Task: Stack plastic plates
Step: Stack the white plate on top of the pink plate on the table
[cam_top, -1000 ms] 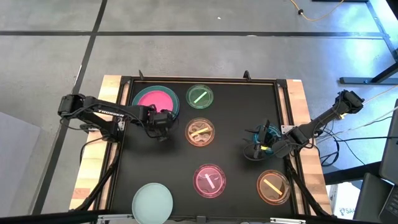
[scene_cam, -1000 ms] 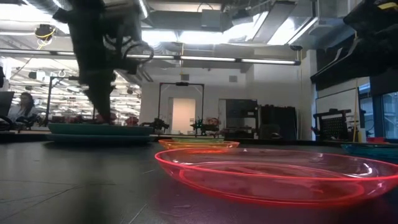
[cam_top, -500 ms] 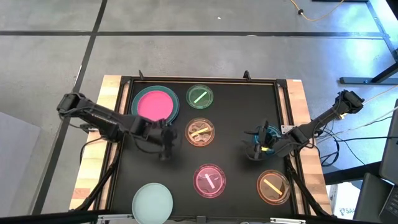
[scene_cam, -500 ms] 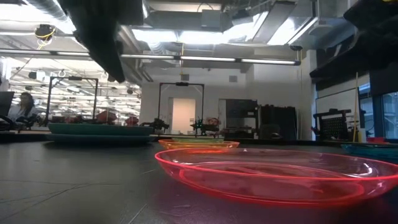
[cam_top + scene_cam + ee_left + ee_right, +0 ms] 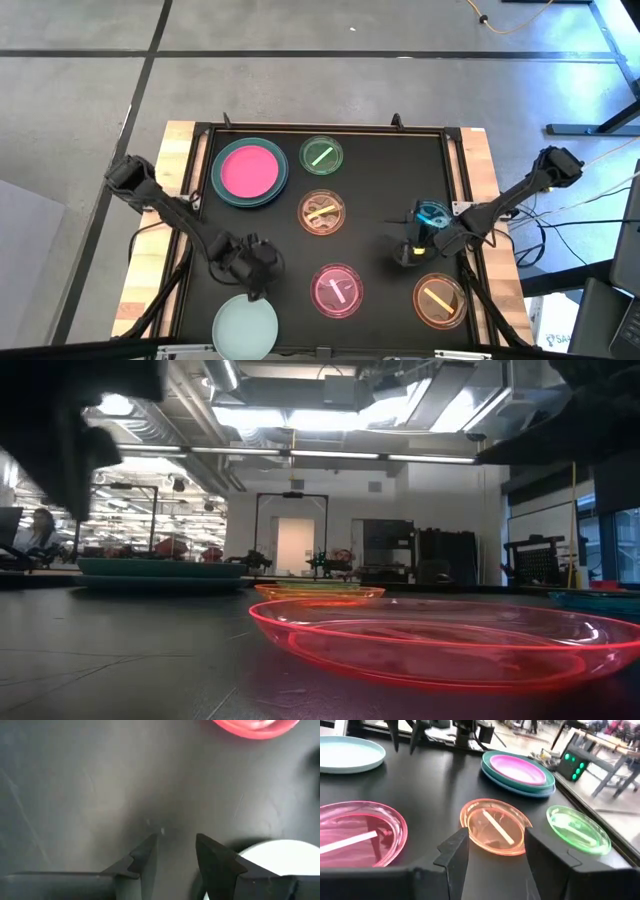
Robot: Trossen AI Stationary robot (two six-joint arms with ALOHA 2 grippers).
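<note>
Left arm reaches in from the counter's left edge, stretched diagonally toward the near edge; the left gripper (image 5: 256, 268) hangs just above the pale mint plate (image 5: 245, 326), which sits at the near-left corner. In the left wrist view its jaws stand narrowly apart over bare black counter (image 5: 75, 795), empty, with the mint plate's rim just beside one finger (image 5: 216, 865).

Right arm comes in from the right edge, elbow folded, the right gripper (image 5: 416, 243) low over the counter near the right side, between the two orange plates. Its jaws are parted moderately wide, holding nothing; the right wrist view looks past them to the middle orange plate.

Plates:
- Stack at far-left corner: pink plate (image 5: 247, 169) on a teal plate (image 5: 217, 180), a blue rim showing under it in the right wrist view.
- Small green translucent plate (image 5: 322, 155) at the far edge, middle, just right of the stack.
- Orange translucent plate (image 5: 322, 212) mid-counter, pale stripe inside.
- Pink translucent plate (image 5: 337, 290) toward the near edge, middle; fills the foreground in the low view.
- Second orange translucent plate (image 5: 440, 300) at the near-right corner.
- A blue translucent plate (image 5: 434, 214) shows partly behind the right gripper.

All loose plates lie flat, well apart.
</note>
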